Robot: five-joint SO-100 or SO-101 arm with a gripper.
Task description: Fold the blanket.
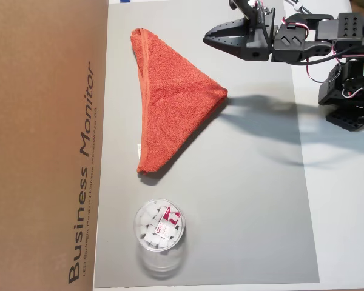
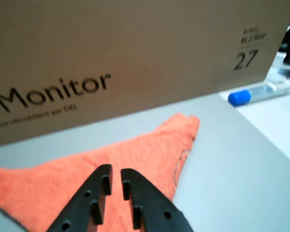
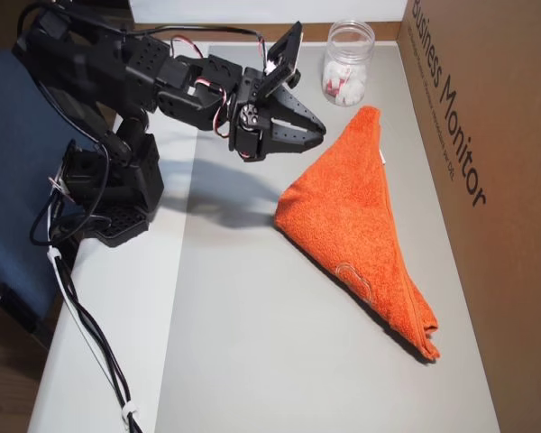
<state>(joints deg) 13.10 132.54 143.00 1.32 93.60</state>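
1. End effector (image 2: 116, 178) nearly closed, empty, hovering beside orange-red terry-cloth blanket (image 1: 170, 100).
2. Blanket lies as a triangle on grey mat (image 1: 255, 200).
3. I'd open wide, pinch one corner only.

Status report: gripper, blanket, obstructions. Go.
Gripper nearly shut, empty, above the mat. Blanket folded into a triangle, flat on grey mat. Plastic jar and cardboard box sit nearby, neither blocking.

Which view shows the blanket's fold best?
An overhead view: the blanket lies as a whole triangle on the grey mat, white tag visible. The other overhead view shows it whole but more obliquely. The wrist view crops it behind the jaws.
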